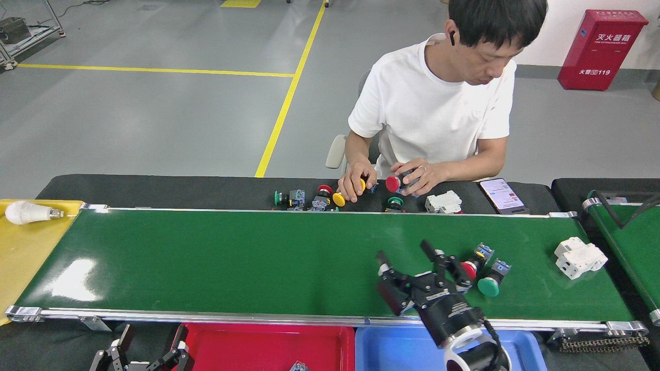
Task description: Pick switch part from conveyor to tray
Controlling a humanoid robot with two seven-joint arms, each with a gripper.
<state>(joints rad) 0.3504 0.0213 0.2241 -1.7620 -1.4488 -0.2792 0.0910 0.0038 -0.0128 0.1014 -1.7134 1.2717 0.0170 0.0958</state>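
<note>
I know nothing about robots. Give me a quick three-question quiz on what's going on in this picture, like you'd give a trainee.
1. True or false: the right gripper is open above the conveyor.
2. Which part lies closest to the right gripper's fingers? A) the red-capped switch B) the white block C) the light bulb
3. Fill in: the tray directly under the right arm, at the near edge of the belt, is coloured ____.

Key: 1 true. 2 A; the green-capped switch lies just beyond the red one. 3 blue; the red tray sits to its left, near the left gripper.
</note>
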